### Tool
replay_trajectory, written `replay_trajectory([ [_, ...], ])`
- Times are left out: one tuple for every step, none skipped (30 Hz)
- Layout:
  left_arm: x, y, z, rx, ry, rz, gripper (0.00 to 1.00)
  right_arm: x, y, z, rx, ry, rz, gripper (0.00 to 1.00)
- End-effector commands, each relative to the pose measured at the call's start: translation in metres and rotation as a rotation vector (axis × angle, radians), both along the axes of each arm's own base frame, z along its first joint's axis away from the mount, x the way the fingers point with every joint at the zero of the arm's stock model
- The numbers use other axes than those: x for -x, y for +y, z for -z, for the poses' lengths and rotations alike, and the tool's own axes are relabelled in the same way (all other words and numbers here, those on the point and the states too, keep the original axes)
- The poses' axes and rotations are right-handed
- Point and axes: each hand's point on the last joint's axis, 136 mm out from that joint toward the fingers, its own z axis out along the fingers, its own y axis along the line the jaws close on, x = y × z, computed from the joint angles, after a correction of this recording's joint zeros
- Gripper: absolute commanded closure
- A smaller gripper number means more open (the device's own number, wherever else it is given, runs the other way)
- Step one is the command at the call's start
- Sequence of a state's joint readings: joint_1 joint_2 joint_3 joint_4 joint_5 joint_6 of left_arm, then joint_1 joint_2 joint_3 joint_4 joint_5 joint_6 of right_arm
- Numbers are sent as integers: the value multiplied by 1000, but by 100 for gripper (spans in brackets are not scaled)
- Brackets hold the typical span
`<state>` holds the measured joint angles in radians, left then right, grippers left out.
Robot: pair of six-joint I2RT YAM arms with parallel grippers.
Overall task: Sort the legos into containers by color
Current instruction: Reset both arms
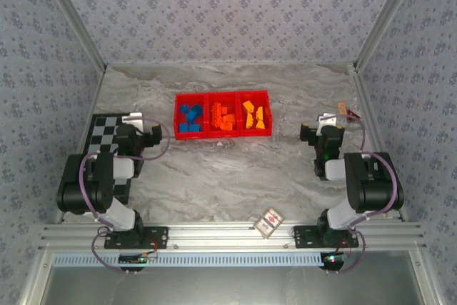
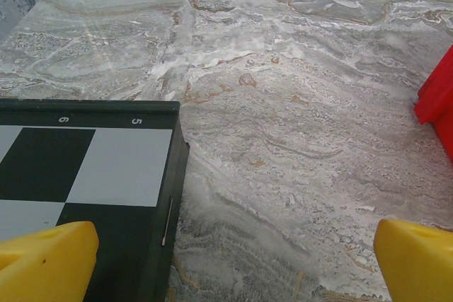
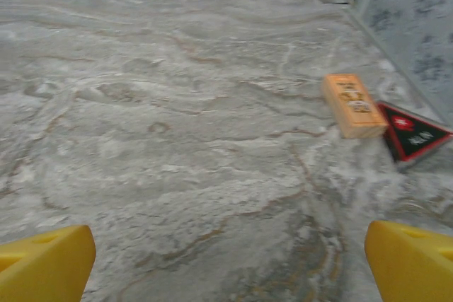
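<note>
Legos (image 1: pixel 224 117) lie grouped by color in the three compartments of the red tray (image 1: pixel 221 95); sorting looks complete. Your left gripper (image 2: pixel 232 263) and right gripper (image 3: pixel 228 263) stand wide open, empty, well apart from it: next, just check for strays.

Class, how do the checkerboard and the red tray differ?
The checkerboard is flat, black and white; the red tray is walled. The checkerboard lies at the table's left edge; the tray, farther back and central, holds colour-sorted bricks. Both are rectangular.
</note>
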<state>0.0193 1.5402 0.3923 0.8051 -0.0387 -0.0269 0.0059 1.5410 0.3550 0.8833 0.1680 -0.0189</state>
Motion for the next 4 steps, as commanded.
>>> replay_trajectory([
  [-8, -1, -12, -5, -32, 1, 0, -6, 11, -3, -24, 4, -86, 0],
  [-7, -1, -12, -6, -33, 1, 0, -7, 11, -4, -25, 2, -85, 0],
  [-7, -1, -12, -8, -32, -2, 0, -6, 11, -4, -26, 1, -85, 0],
  [-7, -1, -12, -8, -33, 0, 0, -5, 10, -3, -24, 3, -82, 0],
])
